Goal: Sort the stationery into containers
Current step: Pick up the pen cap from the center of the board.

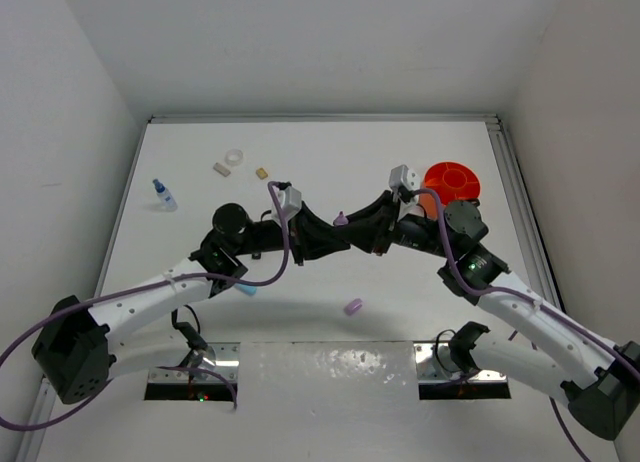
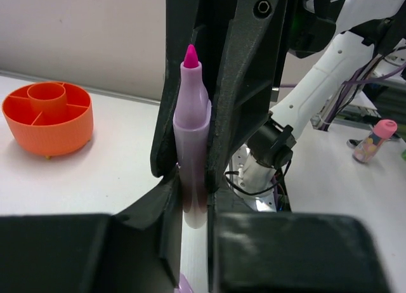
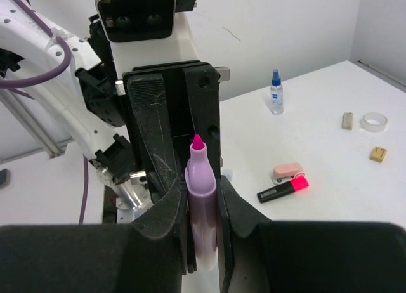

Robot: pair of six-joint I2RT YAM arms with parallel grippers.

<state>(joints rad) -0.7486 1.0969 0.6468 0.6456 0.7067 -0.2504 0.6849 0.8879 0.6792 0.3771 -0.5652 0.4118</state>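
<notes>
**A:** Where's the lilac highlighter point(image 2: 190, 141) being held?

**B:** Mid-table, upright, pink tip bare. It's clamped from opposite sides by the left gripper point(image 2: 193, 207) and the right gripper point(image 3: 203, 210), well clear of the walls.

**A:** Anything close?

**B:** The orange tub point(image 1: 452, 179) is seen just behind the right arm, and a small lilac piece point(image 1: 353, 306) nearer the bases. The lower barrel is hidden by fingers.

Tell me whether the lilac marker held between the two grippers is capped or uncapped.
Uncapped. The lilac marker shows a bare pink tip in both wrist views, with no cap over it.
</notes>
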